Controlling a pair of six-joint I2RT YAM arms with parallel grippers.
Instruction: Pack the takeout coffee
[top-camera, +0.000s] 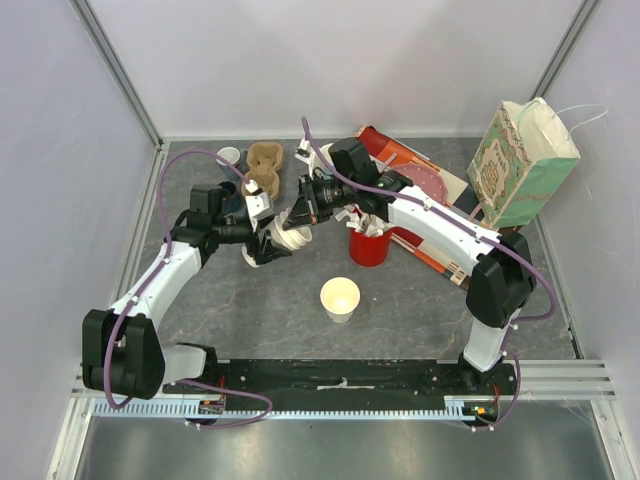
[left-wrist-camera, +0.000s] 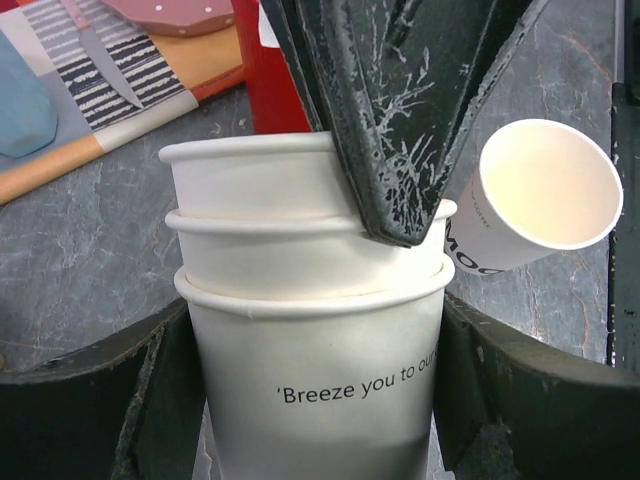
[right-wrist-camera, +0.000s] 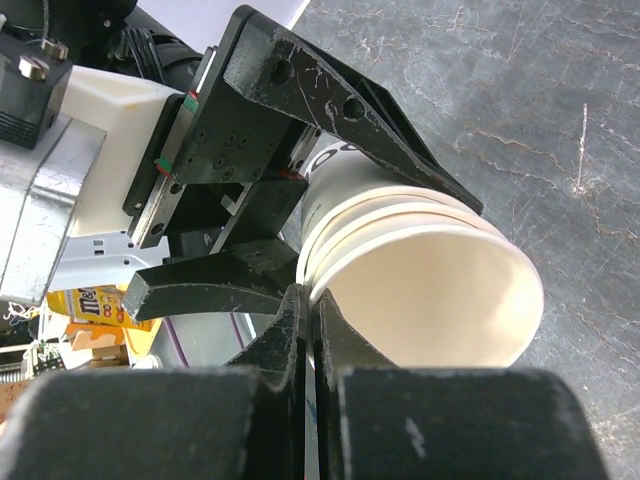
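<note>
Cream-white paper, three deep: the stack of cups (top-camera: 290, 238) hangs in the air over the middle of the tabletop (top-camera: 420, 320), tipped on its side with its mouth turned toward the right arm. The outermost cup carries dark lettering that starts 'Breeze you to our'. The left gripper (top-camera: 268, 242) clasps the stack around its outer wall, one finger pressed against each side, so the jaws stand wide around the cup body. The right gripper (top-camera: 300, 215) meets the stack at its mouth with its fingers pressed together, pinching the thin paper wall at the rim; which of the nested rims it has caught I cannot tell. Nearer than the stack, a single cup (top-camera: 340, 298) of the same kind stands upright on the tabletop with its mouth open to the camera, well apart from both grippers. Just right of the stack, under the right arm, sits a red cup (top-camera: 368, 247). A brown cardboard cup carrier (top-camera: 264, 170) lies on the far side, with a small white cup (top-camera: 229, 155) to its left. A green patterned paper bag (top-camera: 522, 165) stands at the far right, beside a printed mat (top-camera: 430, 185).
</note>
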